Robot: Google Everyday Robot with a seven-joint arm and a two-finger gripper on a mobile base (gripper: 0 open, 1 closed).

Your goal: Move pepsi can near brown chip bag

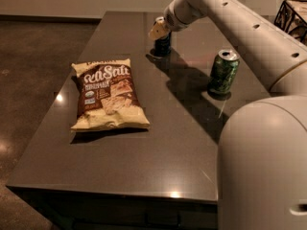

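Extending from the right side of the view toward the far part of the table [158, 171], the white arm [249, 30] places the gripper [159, 31] directly at the top of the pepsi can [163, 45]. The gripper is at or just above the upper rim of the can; whether it is closed on the can or loose around it cannot be determined. The pepsi can stands upright on the dark tabletop, toward the far end and close to the centre line. The brown chip bag [108, 97] lies flat on the left half of the table, nearer the camera than the pepsi can and well apart from it, with the lettering facing up. A green can [222, 72] stands upright to the right of the pepsi can, also apart from it. The rounded white robot body [264, 171] fills the lower right corner. A black wire basket [292, 14] is partly visible at the upper right edge
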